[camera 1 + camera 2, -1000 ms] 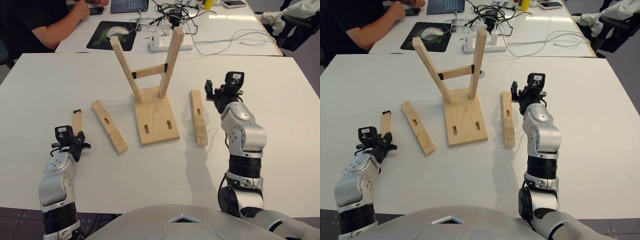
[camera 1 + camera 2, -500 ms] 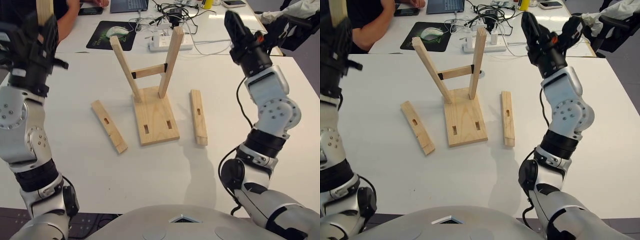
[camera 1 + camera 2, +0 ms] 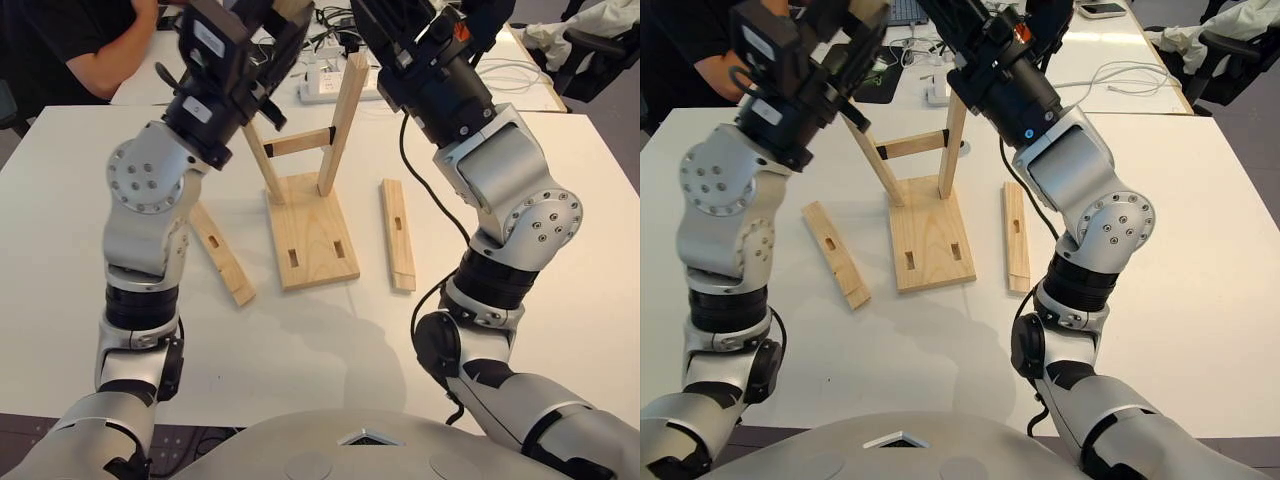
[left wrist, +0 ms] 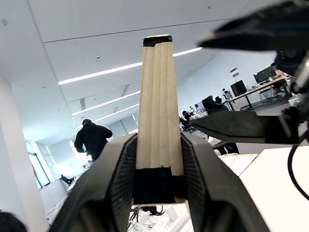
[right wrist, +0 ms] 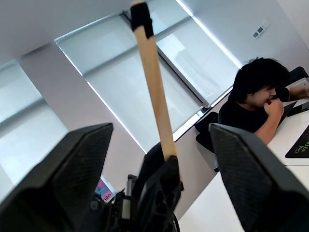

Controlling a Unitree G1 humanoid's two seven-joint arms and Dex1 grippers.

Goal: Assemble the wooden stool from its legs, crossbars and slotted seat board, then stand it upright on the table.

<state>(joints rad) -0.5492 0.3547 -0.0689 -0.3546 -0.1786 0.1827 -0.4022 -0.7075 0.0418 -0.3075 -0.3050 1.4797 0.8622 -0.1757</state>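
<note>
Nearest on the surface (image 3: 60,180): the left loose leg (image 3: 218,252) and the right loose leg (image 3: 397,233), flat on either side of the seat board (image 3: 308,235) and apart from it. The board lies flat, with the two slots at its near end empty. At its far end two legs stand in their slots, the left standing leg (image 3: 250,130) tilted left, the right standing leg (image 3: 340,120) closer to upright, joined by the fitted crossbar (image 3: 298,143).

Above the far end, both arms are raised. The left gripper (image 4: 158,145) clamps the loose crossbar (image 4: 158,96) by one black-taped end, its fingers (image 4: 120,169) tight on both sides and most of the stick poking out free. The right gripper (image 5: 164,145) faces it with fingers (image 5: 82,159) spread wide either side of the stick, not touching.

Risks, as I judge them:
- If this is a handover and the left lets go before the right closes, the stick likely drops onto the standing legs.
- The end-only grip leaves a long free length, so a bump could twist it.
- Both arms crowd over the leaning frame, so an elbow could knock the legs out of their slots.
</note>
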